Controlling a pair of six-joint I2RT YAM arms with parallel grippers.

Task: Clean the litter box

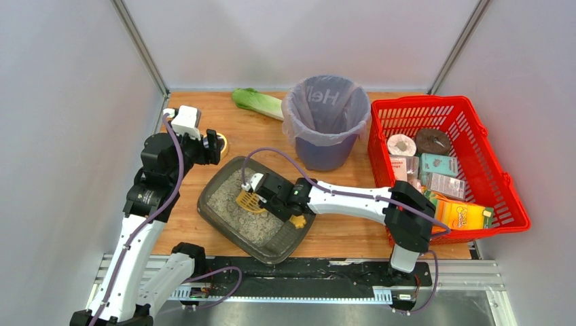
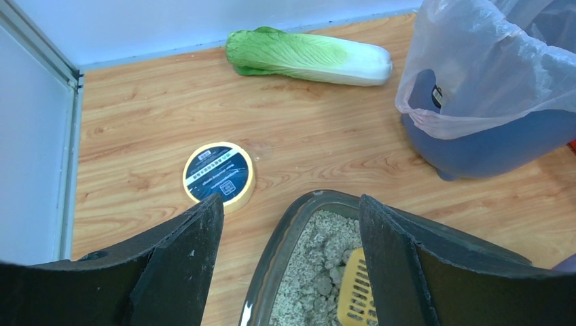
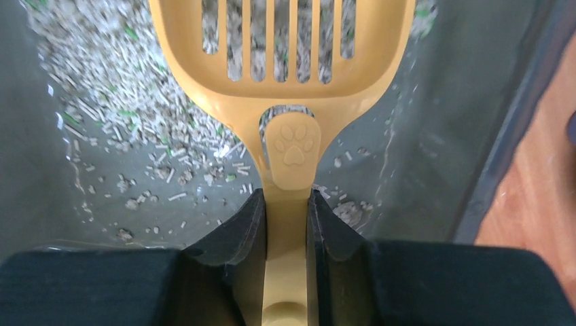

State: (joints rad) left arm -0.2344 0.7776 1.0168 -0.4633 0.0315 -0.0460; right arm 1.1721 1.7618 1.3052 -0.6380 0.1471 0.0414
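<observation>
The litter box is a shallow dark grey tray of grey-beige litter at the table's front centre. My right gripper is over it, shut on the handle of a yellow slotted scoop whose blade rests on the litter. In the right wrist view my right gripper pinches the scoop just below its paw print, over the box's nearly bare floor. My left gripper hangs open and empty above the box's far left corner. In the left wrist view my left gripper frames the rim and the scoop.
A purple bag-lined bin stands behind the box, and a red mesh basket of packaged goods stands at the right. A cabbage lies by the back wall. A yellow tape roll lies left of the box.
</observation>
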